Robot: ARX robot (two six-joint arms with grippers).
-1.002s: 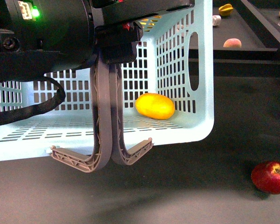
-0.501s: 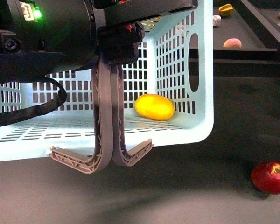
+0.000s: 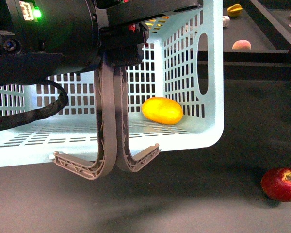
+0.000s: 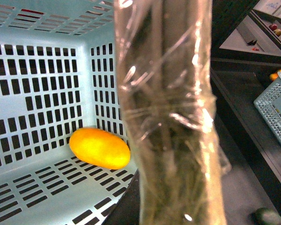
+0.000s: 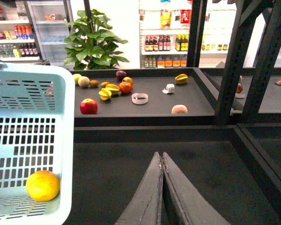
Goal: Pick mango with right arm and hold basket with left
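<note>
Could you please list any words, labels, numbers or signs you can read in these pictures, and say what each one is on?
None can be read.
Small screen on the left arm: pale marks, too blurred.
Shop bottles and packets: labels too small.
Basket and mango: no lettering seen.
</note>
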